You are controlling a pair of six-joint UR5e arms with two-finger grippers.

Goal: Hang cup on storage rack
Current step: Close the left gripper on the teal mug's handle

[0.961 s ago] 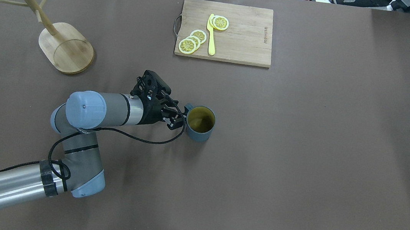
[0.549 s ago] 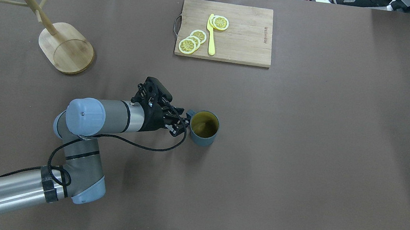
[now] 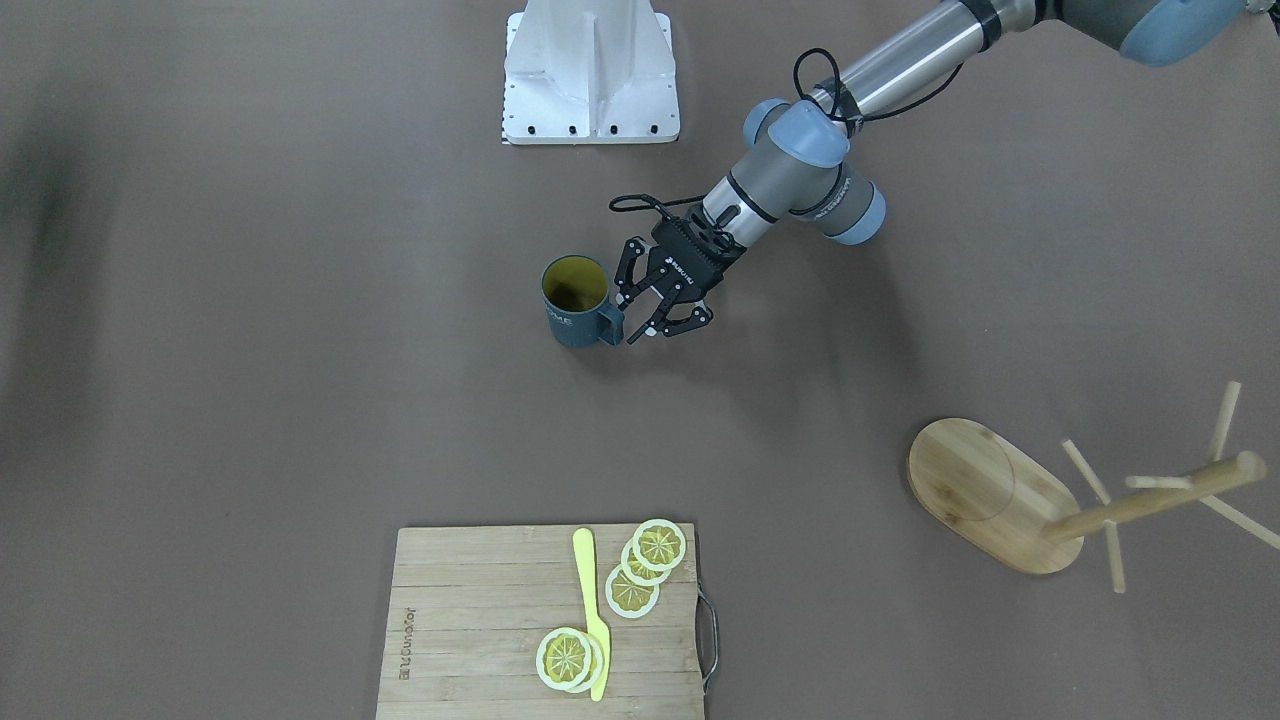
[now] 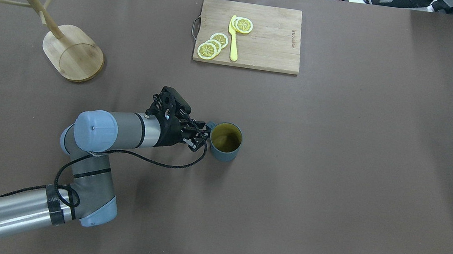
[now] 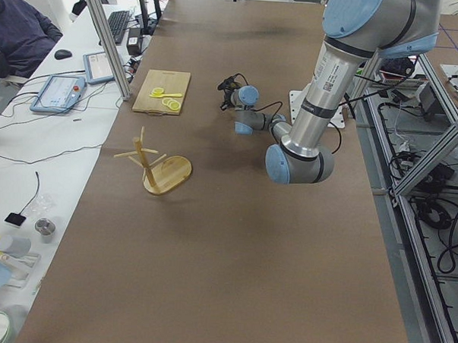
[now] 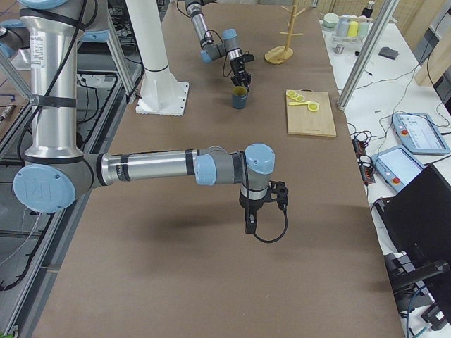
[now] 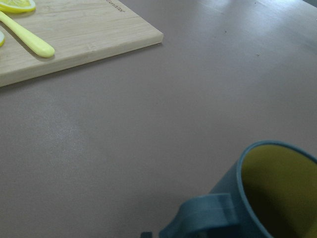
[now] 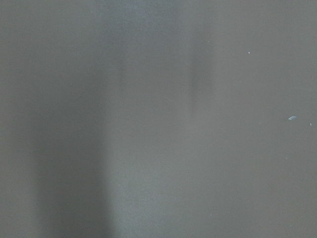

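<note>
The cup [image 4: 225, 142] stands upright on the brown table, dark blue-grey with a yellow inside; its handle [image 4: 210, 124] points toward my left arm. It also shows in the front view [image 3: 576, 300] and the left wrist view [image 7: 277, 198]. My left gripper [image 4: 203, 136] is open, low at the cup's left side, its fingers [image 3: 622, 292] close by the handle [image 3: 611, 322]. I cannot tell if they touch. The storage rack [image 4: 73, 53] stands at the far left, nothing on its pegs. My right gripper [image 6: 250, 227] shows only in the right side view; I cannot tell whether it is open or closed.
A wooden cutting board [image 4: 262, 41] with lemon slices [image 4: 212, 45] and a yellow knife [image 4: 233, 38] lies at the back middle. The robot's white base plate [image 3: 590, 70] is at the near edge. Bare brown table lies between cup and rack.
My left gripper moved a little right and turned toward the handle. The cup shifted slightly right and nearer. Almost nothing changed in the last half second.
</note>
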